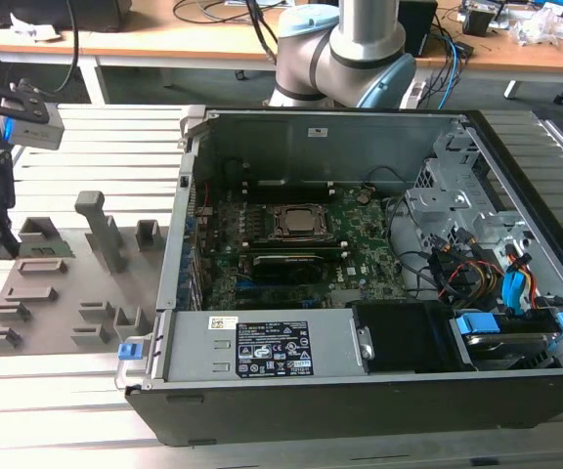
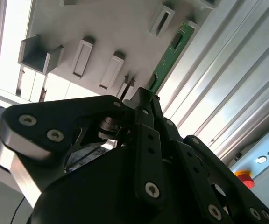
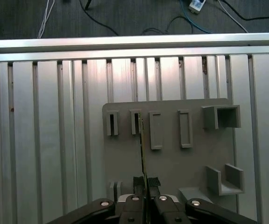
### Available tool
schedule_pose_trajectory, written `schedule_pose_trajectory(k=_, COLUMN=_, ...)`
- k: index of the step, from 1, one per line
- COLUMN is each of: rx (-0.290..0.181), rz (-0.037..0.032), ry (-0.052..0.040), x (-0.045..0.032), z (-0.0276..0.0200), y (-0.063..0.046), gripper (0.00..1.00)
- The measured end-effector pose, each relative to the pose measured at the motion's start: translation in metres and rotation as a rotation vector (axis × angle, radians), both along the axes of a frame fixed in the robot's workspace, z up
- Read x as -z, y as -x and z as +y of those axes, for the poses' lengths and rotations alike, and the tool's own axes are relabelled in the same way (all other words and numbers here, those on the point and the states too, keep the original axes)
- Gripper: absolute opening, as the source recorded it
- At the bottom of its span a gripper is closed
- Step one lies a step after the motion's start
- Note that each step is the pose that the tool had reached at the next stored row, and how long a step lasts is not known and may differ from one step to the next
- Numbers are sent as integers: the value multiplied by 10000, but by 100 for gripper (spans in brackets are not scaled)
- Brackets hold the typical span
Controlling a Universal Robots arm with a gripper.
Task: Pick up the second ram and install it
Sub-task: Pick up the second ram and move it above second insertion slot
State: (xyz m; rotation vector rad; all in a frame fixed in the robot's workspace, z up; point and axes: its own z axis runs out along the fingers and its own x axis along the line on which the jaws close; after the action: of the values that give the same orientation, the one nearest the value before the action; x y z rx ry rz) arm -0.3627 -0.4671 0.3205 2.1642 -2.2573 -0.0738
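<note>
- Green and thin, the second ram (image 2: pixel 171 53) is a narrow circuit-board stick with small dark chips. In the second wrist view it reaches out from between my black pads (image 2: pixel 146 135) toward a row of slotted holders.
- My jaws are drawn narrow and clamp one end of the stick, with one pad against each flat face.
- In the first wrist view the second ram (image 3: pixel 143 149) shows edge-on as a fine line. It runs from my pads (image 3: pixel 138 182) to a small upright slot holder (image 3: pixel 135 122).
- I cannot tell whether the far end of the stick touches that holder or hangs just clear of it.
- The holder stands on a grey plate (image 3: pixel 172 163). The plate also carries several narrow rectangular slots and two open, box-shaped brackets.
- The plate lies flat on a counter (image 3: pixel 55 140) made of ribbed aluminium slats.
- In the exterior view the plate (image 1: pixel 57 293) sits at nine o'clock from an open computer case (image 1: pixel 311 401). My jaws hang at the plate's ten o'clock corner.
- Inside the case lies a large green motherboard (image 1: pixel 360 234) with a CPU socket (image 1: pixel 301 223) near its middle.
- A long dark module (image 1: pixel 286 262) stands in a slot at six o'clock from the socket.
- A silver power supply (image 1: pixel 262 342) with a white label fills the case's six o'clock edge.
- Coloured cables (image 1: pixel 457 269) cluster at four o'clock from the socket.
- My arm's grey and pale blue base (image 1: pixel 345 49) stands at twelve o'clock, just behind the case.
</note>
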Motion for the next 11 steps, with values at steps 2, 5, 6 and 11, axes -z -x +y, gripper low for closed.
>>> schedule_pose_trajectory(k=2, rx=1, rz=0, ry=0, x=-16, z=0, y=0, gripper=14)
schedule_pose_trajectory(k=5, rx=0, rz=-1, ry=-1, x=-83, z=0, y=0, gripper=14)
schedule_pose_trajectory(k=6, rx=-2, rz=0, ry=0, x=-138, z=1, y=-1, gripper=14)
schedule_pose_trajectory(k=11, rx=0, rz=-1, ry=-1, x=-321, z=3, y=0, gripper=14)
